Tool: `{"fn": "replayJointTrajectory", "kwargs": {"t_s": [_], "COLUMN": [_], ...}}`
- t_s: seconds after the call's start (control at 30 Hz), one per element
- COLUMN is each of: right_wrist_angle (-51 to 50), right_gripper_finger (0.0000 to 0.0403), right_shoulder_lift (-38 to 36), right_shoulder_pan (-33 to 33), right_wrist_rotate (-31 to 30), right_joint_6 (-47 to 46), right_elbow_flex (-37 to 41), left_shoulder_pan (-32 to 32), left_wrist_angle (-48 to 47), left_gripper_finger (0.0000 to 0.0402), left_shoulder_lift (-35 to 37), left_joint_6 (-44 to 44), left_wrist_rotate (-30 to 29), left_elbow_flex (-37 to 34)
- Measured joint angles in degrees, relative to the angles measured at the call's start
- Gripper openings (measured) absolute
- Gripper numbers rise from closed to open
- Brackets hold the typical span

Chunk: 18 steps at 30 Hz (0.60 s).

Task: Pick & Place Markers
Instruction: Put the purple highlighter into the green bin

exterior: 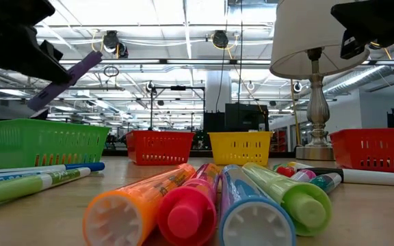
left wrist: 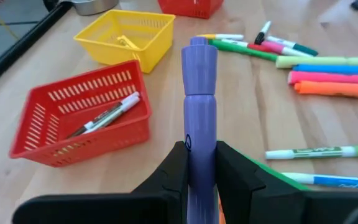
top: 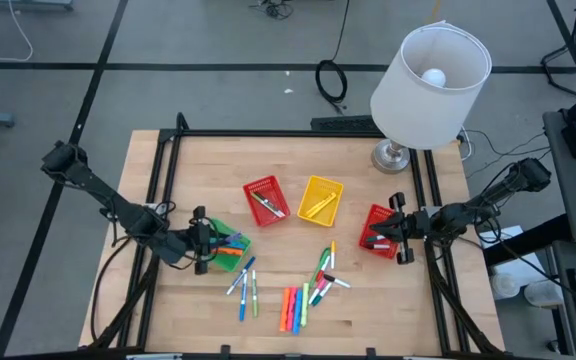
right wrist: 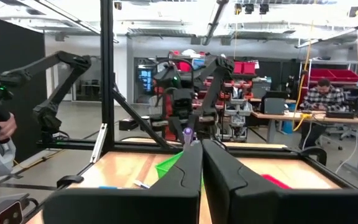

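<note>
My left gripper [top: 211,242] hovers over the green basket [top: 234,256] at the table's left and is shut on a purple marker [left wrist: 199,93]. In the low view this marker [exterior: 66,79] slants in the air above the green basket [exterior: 40,142]. My right gripper [top: 392,229] hangs shut and empty above the right-hand red basket [top: 377,240]. Several loose markers [top: 294,300] in orange, pink, blue, green and white lie flat on the table's near middle. A red basket [top: 265,200] holds white markers, and a yellow basket [top: 320,198] holds a yellow one. My left gripper pinches the purple marker between its two fingers [left wrist: 174,171] by its rear barrel [left wrist: 201,163]. The fingers lie along the marker, whose capped end [left wrist: 199,51] sticks out forward beyond the fingertips. It is lifted clear, slanting with the capped end higher, above the green basket.
A table lamp [top: 430,72] stands at the far right corner, its shade overhanging the table. A black frame [top: 298,133] runs along the table's far, left and right edges. Bare wood shows between the baskets and the loose markers.
</note>
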<state>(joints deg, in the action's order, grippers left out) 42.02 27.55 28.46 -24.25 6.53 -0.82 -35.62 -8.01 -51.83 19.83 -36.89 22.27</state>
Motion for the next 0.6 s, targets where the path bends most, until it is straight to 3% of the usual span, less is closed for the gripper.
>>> {"fn": "replayJointTrajectory", "kwargs": {"t_s": [0.3,0.6], "right_wrist_angle": [0.2,-0.3], "right_gripper_finger": [0.0000,0.0000], "right_shoulder_lift": [0.9,0.9], "right_shoulder_pan": [0.0,0.0], "right_wrist_rotate": [0.0,0.3], "right_joint_6": [-1.9,-4.3], "right_elbow_flex": [0.0,0.0], "left_shoulder_pan": [-0.9,0.0], "left_wrist_angle": [-9.7,-34.9], "left_gripper_finger": [0.0056,0.0056], "left_shoulder_lift": [-7.9,-18.0], "left_joint_6": [1.2,4.6], "left_wrist_rotate": [-2.1,-1.6], "left_elbow_flex": [9.9,26.7]}}
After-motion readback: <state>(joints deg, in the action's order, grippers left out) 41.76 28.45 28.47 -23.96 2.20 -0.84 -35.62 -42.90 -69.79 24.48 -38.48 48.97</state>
